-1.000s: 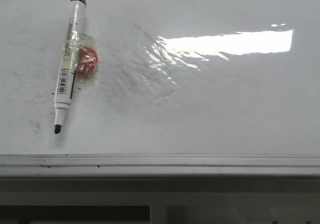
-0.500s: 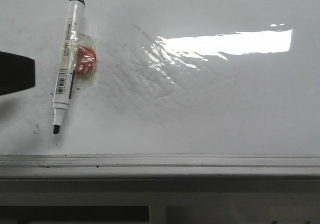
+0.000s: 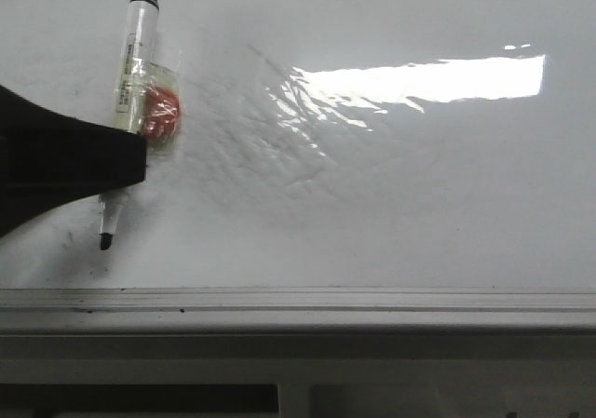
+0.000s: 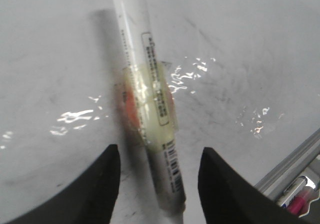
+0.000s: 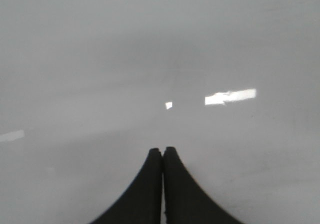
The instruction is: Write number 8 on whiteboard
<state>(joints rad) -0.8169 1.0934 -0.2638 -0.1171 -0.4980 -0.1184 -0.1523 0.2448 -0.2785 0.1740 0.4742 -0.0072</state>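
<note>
I am bringing my left gripper (image 4: 157, 184) over the marker pen (image 4: 145, 99), which is lying flat on the whiteboard (image 3: 391, 213) near its left side, tip pointing toward the grey edge rail (image 3: 298, 299). My fingers are standing wide open with the barrel running between them, and they are holding nothing yet. A red blob under clear tape (image 3: 160, 113) is sitting against the barrel partway along, so I am judging that the grip should go on the barcode section below it, where the body is bare and round. To do this well I am aiming to keep the pen centred in the gap, lower until the pads straddle it without scraping the board, then squeeze evenly so it does not roll or twist. My right gripper (image 5: 163, 184) is hanging over a bare stretch of board, fingers pressed together and holding nothing. No number 8 is showing anywhere on the board; only faint grey smudges and glare are.
</note>
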